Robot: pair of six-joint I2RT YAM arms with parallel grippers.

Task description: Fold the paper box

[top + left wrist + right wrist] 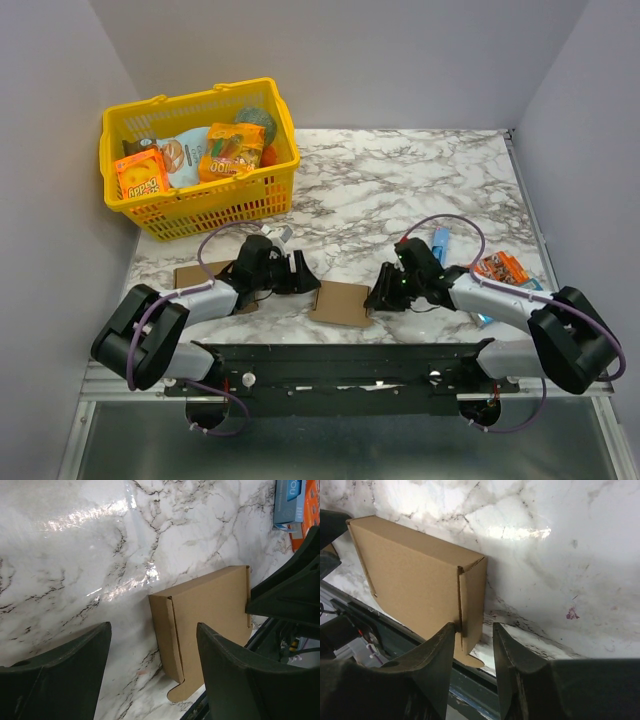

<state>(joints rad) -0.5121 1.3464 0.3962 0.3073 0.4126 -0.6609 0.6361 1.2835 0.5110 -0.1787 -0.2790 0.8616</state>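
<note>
The paper box (340, 302) lies near the table's front edge between my two grippers, a flat brown cardboard piece with folded-up side flaps and a rounded tab. In the left wrist view the paper box (210, 615) has its left flap raised, and my left gripper (152, 627) stands open around that edge without touching it. My left gripper (304, 274) is just left of the box from above. In the right wrist view the paper box (415, 575) has its right flap between the jaws of my right gripper (473, 626). These jaws are open: one finger (440, 650) touches the flap, the other stands apart. From above, my right gripper (380, 296) is at the box's right edge.
A yellow basket (210, 205) of snack packets stands at the back left. A plain brown cardboard rectangle (198, 274) lies under my left arm. A blue packet (440, 243) and an orange packet (500, 268) lie by my right arm. Grey walls close in both sides.
</note>
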